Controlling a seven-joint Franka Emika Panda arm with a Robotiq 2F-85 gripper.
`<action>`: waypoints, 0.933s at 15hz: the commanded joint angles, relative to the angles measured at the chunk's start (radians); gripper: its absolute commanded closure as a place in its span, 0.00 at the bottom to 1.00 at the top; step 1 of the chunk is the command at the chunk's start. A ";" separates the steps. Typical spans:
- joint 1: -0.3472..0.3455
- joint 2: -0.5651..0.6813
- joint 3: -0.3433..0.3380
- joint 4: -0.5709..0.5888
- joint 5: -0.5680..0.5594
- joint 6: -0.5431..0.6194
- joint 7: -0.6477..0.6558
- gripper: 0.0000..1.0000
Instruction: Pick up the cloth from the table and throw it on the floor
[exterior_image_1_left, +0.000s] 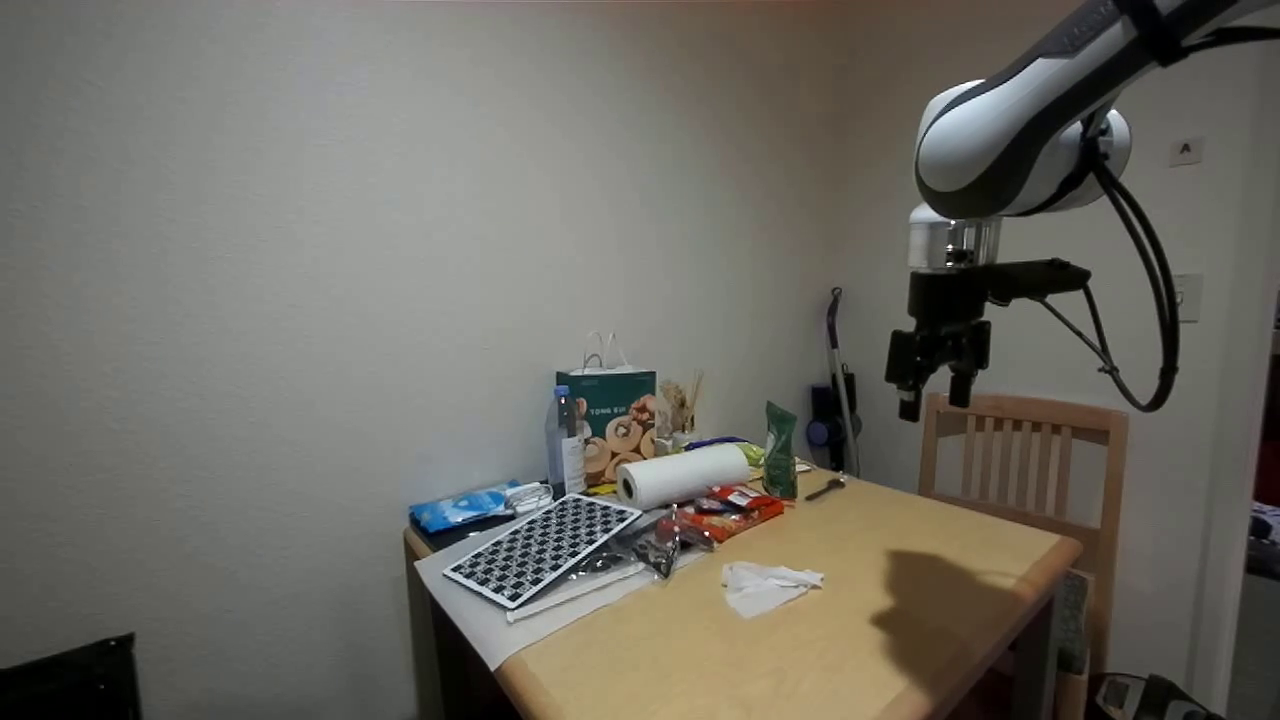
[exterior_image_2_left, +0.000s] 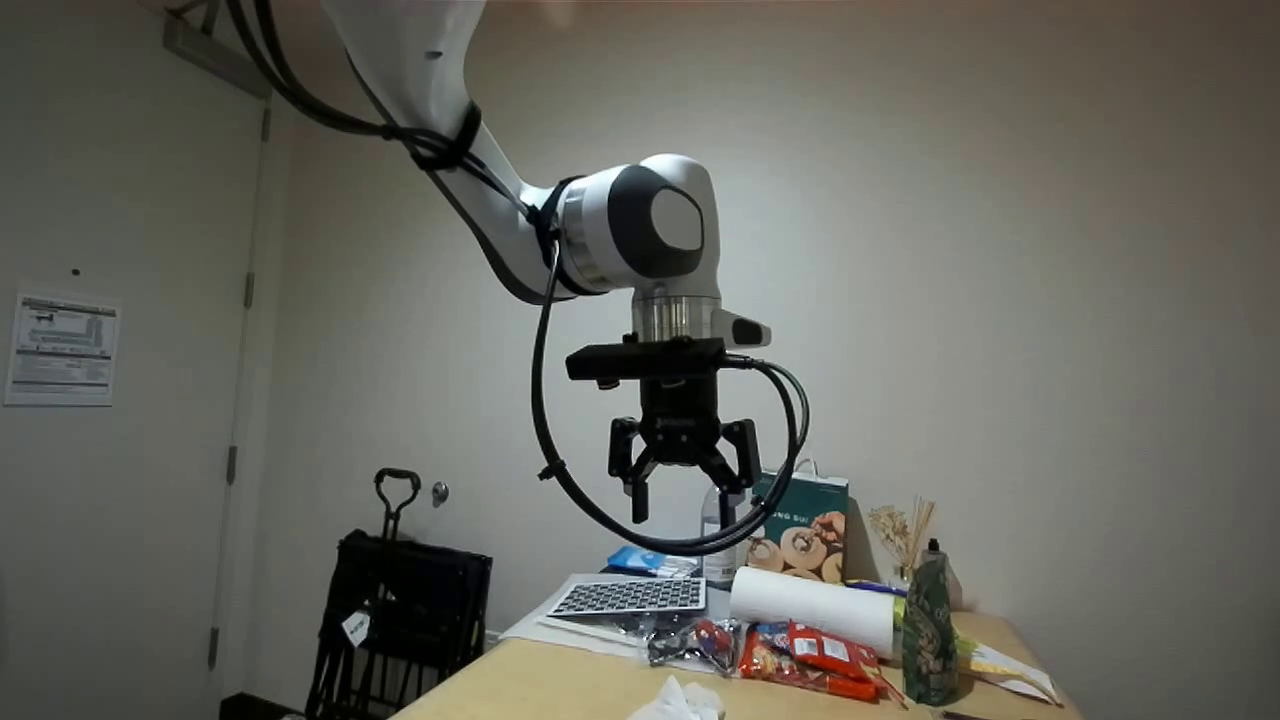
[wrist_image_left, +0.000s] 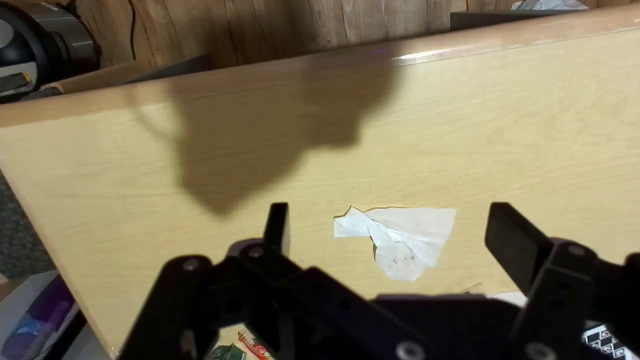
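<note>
A crumpled white cloth (exterior_image_1_left: 768, 588) lies on the wooden table (exterior_image_1_left: 640, 660). In an exterior view only the top of the cloth (exterior_image_2_left: 680, 702) shows at the lower edge. In the wrist view the cloth (wrist_image_left: 415, 235) has folds and a few small dark spots. My gripper (exterior_image_1_left: 934, 400) is open and empty, high above the table. It also hangs with its fingers apart in an exterior view (exterior_image_2_left: 683, 508). In the wrist view the cloth appears between the spread fingertips (wrist_image_left: 391, 220), well below them. The wooden floor (wrist_image_left: 345, 20) shows beyond the table edge.
A checkered board (exterior_image_1_left: 545, 548), a paper towel roll (exterior_image_1_left: 690, 474), red snack packets (exterior_image_1_left: 735, 512), a green pouch (exterior_image_1_left: 780, 452), a bottle (exterior_image_1_left: 566, 445) and a paper bag (exterior_image_1_left: 618, 420) crowd the wall side. A wooden chair (exterior_image_1_left: 1020, 410) stands at one table end.
</note>
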 joint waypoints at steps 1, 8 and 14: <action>0.019 0.103 0.010 0.084 0.070 0.022 -0.067 0.00; 0.033 0.361 0.073 0.345 0.047 -0.072 -0.092 0.00; 0.028 0.371 0.084 0.343 0.043 -0.053 -0.052 0.00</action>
